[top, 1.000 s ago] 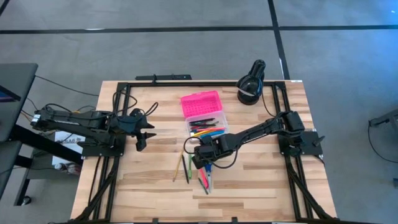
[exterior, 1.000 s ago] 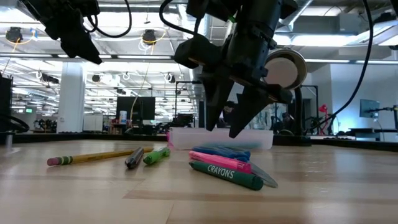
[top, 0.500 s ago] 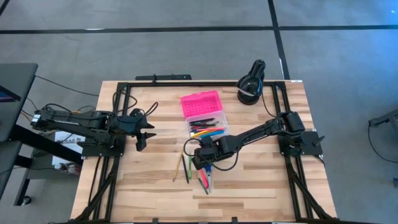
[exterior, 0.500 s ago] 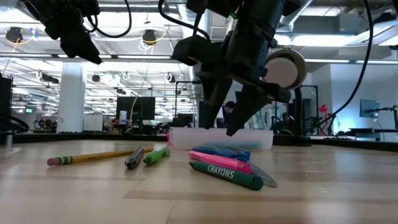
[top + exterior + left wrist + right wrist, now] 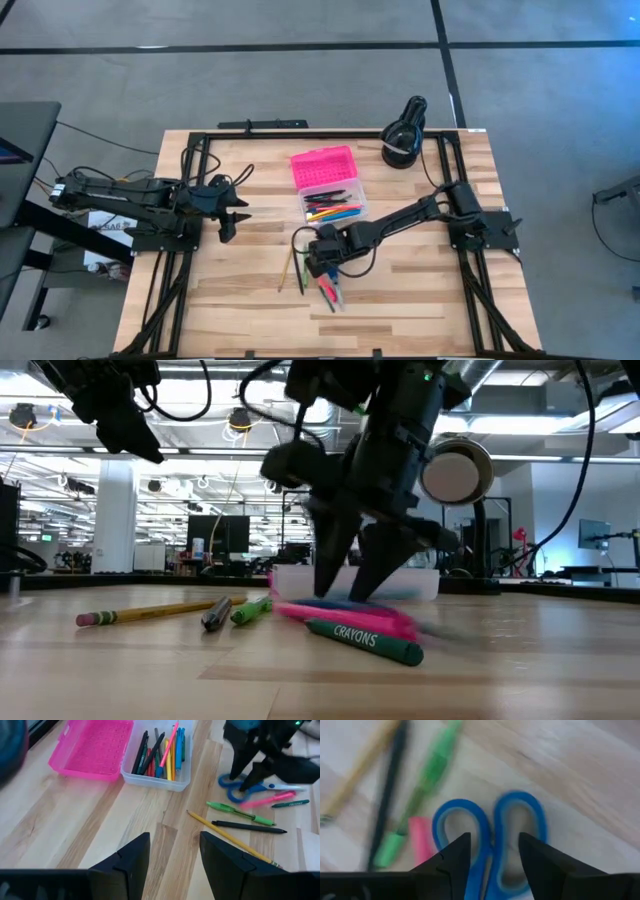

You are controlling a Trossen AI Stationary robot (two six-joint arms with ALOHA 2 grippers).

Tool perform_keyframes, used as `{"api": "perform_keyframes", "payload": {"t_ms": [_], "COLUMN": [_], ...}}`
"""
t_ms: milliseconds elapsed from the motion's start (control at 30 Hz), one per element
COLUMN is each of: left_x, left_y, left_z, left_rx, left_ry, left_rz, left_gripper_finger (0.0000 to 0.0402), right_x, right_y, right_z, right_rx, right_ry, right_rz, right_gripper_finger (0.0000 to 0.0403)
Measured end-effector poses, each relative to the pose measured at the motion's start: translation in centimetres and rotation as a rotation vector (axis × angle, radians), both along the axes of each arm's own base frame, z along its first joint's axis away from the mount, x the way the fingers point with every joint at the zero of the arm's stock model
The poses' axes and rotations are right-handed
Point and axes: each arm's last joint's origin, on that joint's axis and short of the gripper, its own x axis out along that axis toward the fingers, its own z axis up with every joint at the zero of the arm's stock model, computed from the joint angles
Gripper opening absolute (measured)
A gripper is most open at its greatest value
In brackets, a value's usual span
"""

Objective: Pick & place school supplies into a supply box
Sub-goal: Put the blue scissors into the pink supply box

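The right tool (image 5: pixel 345 595), fingers apart, straddles the blue-handled scissors (image 5: pixel 490 845) lying on the worktop (image 5: pixel 420 290) just near the supply box (image 5: pixel 328 185): a pick. Next, closing squarely. The left tool (image 5: pixel 232 212) waits open, well apart.

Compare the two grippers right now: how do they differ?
The right gripper is down among the loose supplies, fingers astride the blue scissors; the left gripper hangs high beside the table's left edge, over bare wood. Both stand open, and neither holds anything.
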Motion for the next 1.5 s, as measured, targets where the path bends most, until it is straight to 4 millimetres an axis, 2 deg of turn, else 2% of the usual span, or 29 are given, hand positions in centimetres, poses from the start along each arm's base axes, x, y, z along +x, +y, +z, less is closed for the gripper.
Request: {"api": "perform_keyframes", "payload": {"t_ms": [400, 867, 1267, 1500], "left_x": [0.0, 0.0, 0.0, 0.0], "left_y": [0.0, 0.0, 0.1, 0.1], "left_z": [0.0, 0.0, 0.0, 0.0], "left_rx": [-0.014, -0.013, -0.026, -0.022], "left_ry": [-0.001, -0.002, -0.012, -0.013], "left_rz": [0.002, 0.003, 0.054, 0.06], "left_gripper_finger": [0.0166, 0.0166, 0.0166, 0.0166], "right_x": [-0.4, -2.0, -2.2, -1.7], "right_y": [0.5, 0.1, 0.0, 0.1], "right_z": [-0.7, -1.1, -1.2, -0.4], "right_rx": [-0.008, -0.067, -0.084, -0.083], "right_ry": [0.044, 0.214, 0.24, 0.237], "right_rz": [-0.026, 0.025, 0.062, 0.078], "right_gripper_finger": [0.0145, 0.0083, 0.0078, 0.0073]}}
